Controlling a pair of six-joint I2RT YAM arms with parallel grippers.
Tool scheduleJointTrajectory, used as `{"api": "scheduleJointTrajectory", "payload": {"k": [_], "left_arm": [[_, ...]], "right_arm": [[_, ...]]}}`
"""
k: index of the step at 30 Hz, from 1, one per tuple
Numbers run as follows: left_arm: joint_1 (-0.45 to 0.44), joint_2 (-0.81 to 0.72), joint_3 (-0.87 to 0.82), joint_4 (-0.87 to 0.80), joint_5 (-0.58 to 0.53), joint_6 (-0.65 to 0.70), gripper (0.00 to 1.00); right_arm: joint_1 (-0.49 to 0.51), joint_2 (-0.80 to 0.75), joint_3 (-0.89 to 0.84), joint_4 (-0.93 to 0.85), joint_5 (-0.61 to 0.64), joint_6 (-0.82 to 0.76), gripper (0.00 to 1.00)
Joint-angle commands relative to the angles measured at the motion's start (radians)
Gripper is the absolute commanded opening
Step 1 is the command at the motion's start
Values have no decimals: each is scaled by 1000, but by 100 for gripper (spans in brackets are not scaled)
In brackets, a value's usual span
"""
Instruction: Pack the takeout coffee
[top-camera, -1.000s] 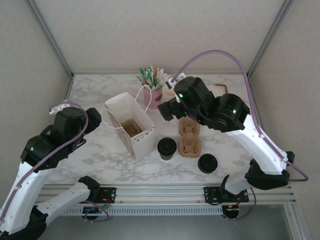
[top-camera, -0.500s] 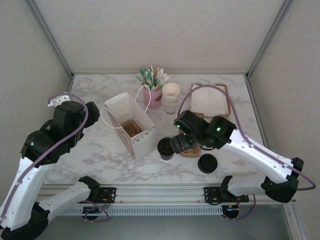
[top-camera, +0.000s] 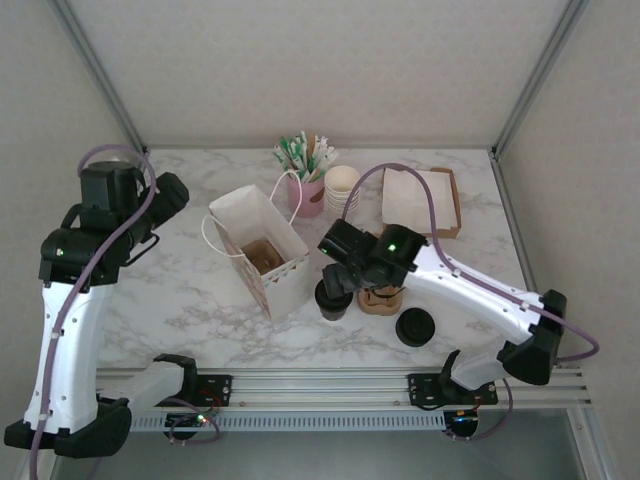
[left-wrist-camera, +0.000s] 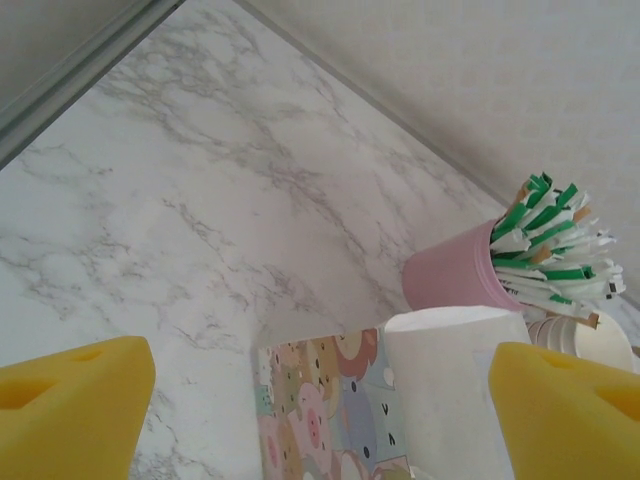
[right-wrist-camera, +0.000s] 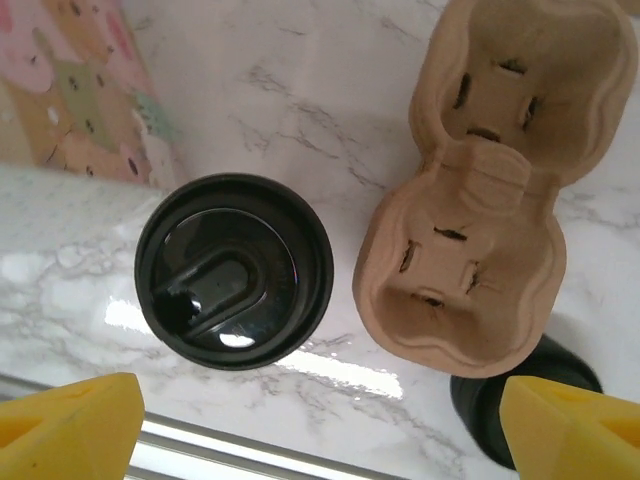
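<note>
The takeout coffee (top-camera: 332, 298), a paper cup under a round black lid (right-wrist-camera: 233, 270), stands just right of the patterned paper bag (top-camera: 262, 250). My right gripper (top-camera: 335, 268) hovers right above the cup. In the right wrist view its yellow fingers (right-wrist-camera: 70, 425) stand wide apart at the bottom corners, open and empty (right-wrist-camera: 320, 430), with the lid between and ahead of them. My left gripper (top-camera: 172, 195) is raised left of the bag, open (left-wrist-camera: 318, 410), with its yellow fingertips (left-wrist-camera: 565, 410) apart; the bag's rim (left-wrist-camera: 330, 390) lies below it.
A brown pulp cup carrier (right-wrist-camera: 480, 200) lies right of the coffee. A loose black lid (top-camera: 414, 327) sits near the front edge. Behind the bag stand a pink cup of stirrers (top-camera: 305, 190), stacked cream cups (top-camera: 342, 185) and a cardboard tray (top-camera: 420, 200).
My right arm swung from the back, over the carrier, forward and down until its gripper hung over the coffee. My left arm lifted and drew back to the left.
</note>
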Motion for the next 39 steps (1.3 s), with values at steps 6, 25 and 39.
{"api": "scheduleJointTrajectory", "payload": {"k": [6,25,39], "left_arm": [[105,-45,-19,-9,-14,-34,87],[173,-68,-100,4,-44,-44,90],[193,-79,-162,32,-13,-56,90]], "right_arm": [[60,70,22,-21,-31,625,87],[43,214,26,-35,-76,906,94],[2,238,16,24,-80,873,90]]}}
